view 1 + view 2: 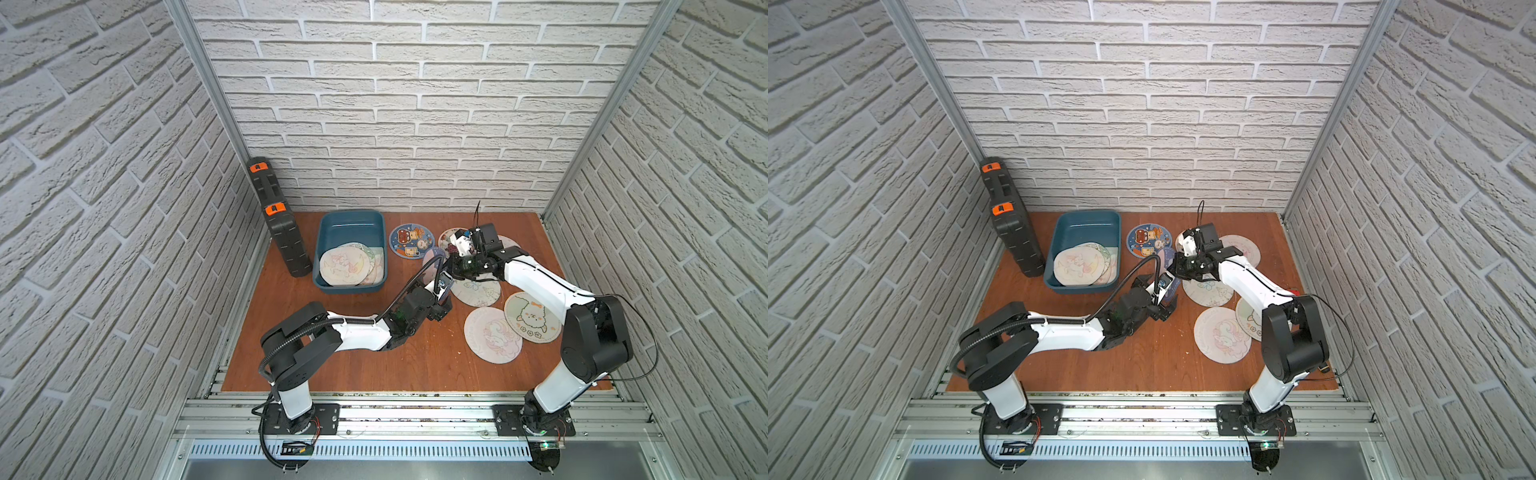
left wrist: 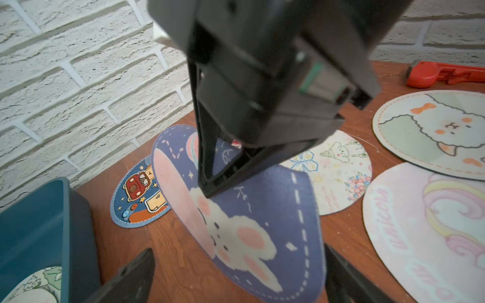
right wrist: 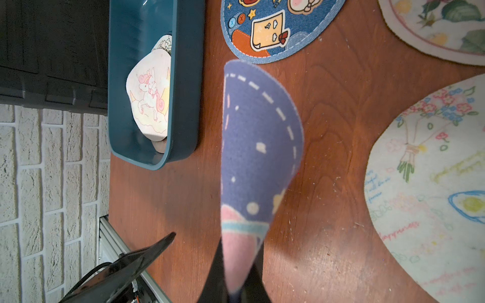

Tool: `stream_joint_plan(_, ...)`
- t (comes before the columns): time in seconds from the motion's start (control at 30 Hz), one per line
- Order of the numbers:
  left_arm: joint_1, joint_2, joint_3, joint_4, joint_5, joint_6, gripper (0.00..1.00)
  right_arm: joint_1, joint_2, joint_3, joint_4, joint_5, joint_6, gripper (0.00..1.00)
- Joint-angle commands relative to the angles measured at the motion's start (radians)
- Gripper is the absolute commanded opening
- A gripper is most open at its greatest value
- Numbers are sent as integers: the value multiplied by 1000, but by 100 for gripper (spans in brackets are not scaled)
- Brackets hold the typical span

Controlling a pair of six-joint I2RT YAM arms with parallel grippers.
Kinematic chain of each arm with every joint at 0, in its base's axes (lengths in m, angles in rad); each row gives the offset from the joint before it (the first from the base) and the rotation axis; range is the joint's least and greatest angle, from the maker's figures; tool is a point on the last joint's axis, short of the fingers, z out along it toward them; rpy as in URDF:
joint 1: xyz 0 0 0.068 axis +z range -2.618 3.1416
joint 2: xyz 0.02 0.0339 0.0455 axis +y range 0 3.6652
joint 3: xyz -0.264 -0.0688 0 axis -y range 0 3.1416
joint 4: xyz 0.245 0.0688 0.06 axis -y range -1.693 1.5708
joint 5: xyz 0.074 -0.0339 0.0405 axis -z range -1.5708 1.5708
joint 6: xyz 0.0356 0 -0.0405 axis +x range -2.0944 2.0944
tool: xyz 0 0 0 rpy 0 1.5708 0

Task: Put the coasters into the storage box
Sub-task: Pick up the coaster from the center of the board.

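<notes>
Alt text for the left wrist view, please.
The right gripper pinches a purple bunny coaster, which hangs curled over the wooden table. The left gripper is open, with a finger on either side of the coaster in the foreground, next to the teal storage box. More coasters and a red tool lie on the table beyond.

Teal storage box (image 1: 351,232) holds pastel coasters (image 1: 345,268); purple bunny coaster (image 2: 249,223) hangs curled; other coasters (image 1: 493,336) lie flat.

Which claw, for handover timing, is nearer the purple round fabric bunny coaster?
Right. The right claw is shut on the purple round fabric bunny coaster; the left claw is open, fingers either side of its free edge.
</notes>
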Motion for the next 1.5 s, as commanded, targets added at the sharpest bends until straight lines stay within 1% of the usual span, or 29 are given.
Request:
stream_joint_plan(0.0, -5, 24, 34, 98, -80, 34, 90, 10, -54, -17, 7, -20, 9, 8)
stream_joint_plan(0.13, -5, 29, 29, 141, -119, 44, 74, 9, -71, -29, 1, -19, 9, 8)
stream_joint_plan(0.2, -4, 27, 30, 144, -124, 52, 63, 10, -74, -33, 1, -19, 10, 8)
stream_joint_plan(0.27, -5, 19, 37, 124, -126, 55, 45, 10, -74, -36, 0, -15, 10, 8)
stream_joint_plan(0.47, -5, 0, 44, 63, -143, 59, 3, 9, -71, -43, 2, 5, 10, 10)
stream_joint_plan(0.5, -5, -4, 43, 54, -150, 58, 0, 9, -70, -45, 4, 7, 11, 11)
stream_joint_plan(0.67, -5, -22, 34, 16, -193, 61, 0, 9, -72, -50, 11, 24, 10, 13)
stream_joint_plan(0.8, 10, -48, 24, -32, -230, 62, 0, 8, -93, -50, -14, 98, -5, 18)
stream_joint_plan(0.9, 30, -80, 16, -80, -248, 59, 0, 8, -122, -47, -50, 193, -21, 28)
stream_joint_plan(1.03, 62, -131, -2, -122, -263, 54, 0, 6, -166, -51, -86, 318, -37, 37)
stream_joint_plan(1.17, 105, -193, -11, -178, -265, 34, 0, 4, -200, -61, -106, 408, -47, 43)
stream_joint_plan(1.27, 153, -245, -8, -230, -266, 5, 0, 3, -209, -73, -116, 445, -47, 44)
stream_joint_plan(1.4, 220, -306, -5, -271, -268, 10, 0, 2, -219, -105, -95, 435, -47, 44)
stream_joint_plan(1.47, 267, -326, 11, -304, -273, 14, 0, 2, -217, -117, -87, 428, -48, 44)
